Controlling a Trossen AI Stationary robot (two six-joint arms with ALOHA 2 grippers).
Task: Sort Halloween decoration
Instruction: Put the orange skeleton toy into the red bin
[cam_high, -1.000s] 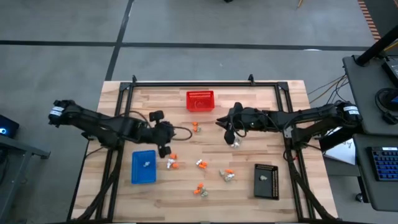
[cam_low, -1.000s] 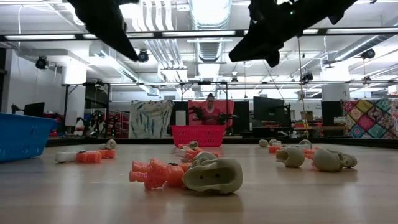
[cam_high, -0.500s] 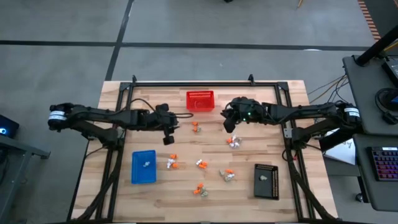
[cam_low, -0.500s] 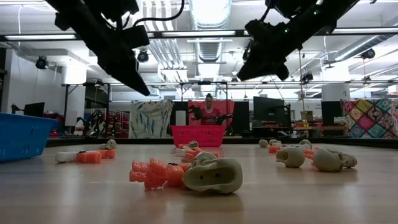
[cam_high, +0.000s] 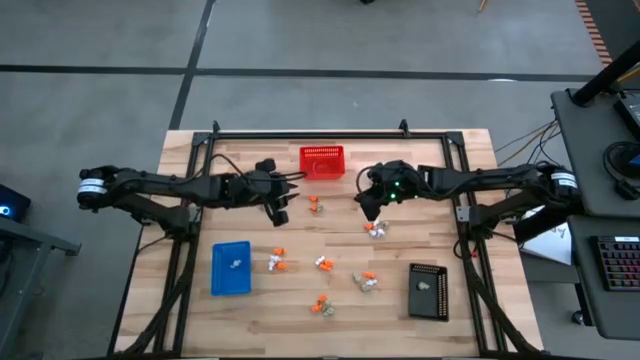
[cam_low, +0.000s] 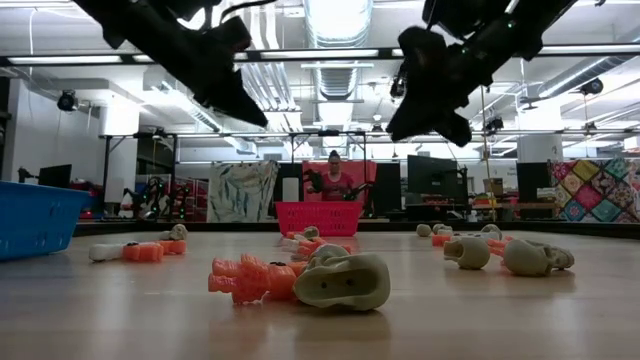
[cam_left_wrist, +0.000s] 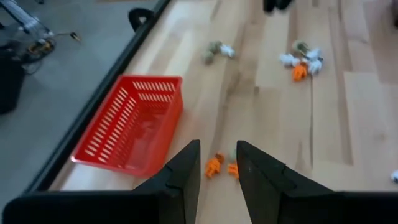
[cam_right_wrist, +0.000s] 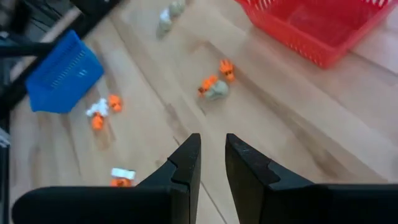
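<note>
The Halloween decoration lies scattered on the wooden table: an orange pair (cam_high: 314, 203) below the red basket, a white-orange cluster (cam_high: 375, 229), and more near the front (cam_high: 275, 263) (cam_high: 366, 281) (cam_high: 321, 307). My left gripper (cam_high: 284, 208) hovers just left of the orange pair (cam_left_wrist: 214, 165), fingers narrowly apart and empty. My right gripper (cam_high: 368, 207) hovers right of that pair (cam_right_wrist: 214, 87) and just beyond the cluster, also narrowly open and empty. Both hang above the table in the low view, left gripper (cam_low: 245, 105) and right gripper (cam_low: 430, 120).
A red mesh basket (cam_high: 322, 161) stands at the far middle. A blue tray (cam_high: 231, 268) with one white trinket sits front left, a black tray (cam_high: 428, 290) with one pale trinket front right. A dark metal frame (cam_high: 300, 133) rims the table. A person stands far behind.
My left gripper has swung from beside the blue tray toward the far edge and right, nearing the orange pair, and has sunk a little. My right gripper has stayed near the white-orange cluster, rolled about its axis and sunk slightly. The trinkets have stayed put.
</note>
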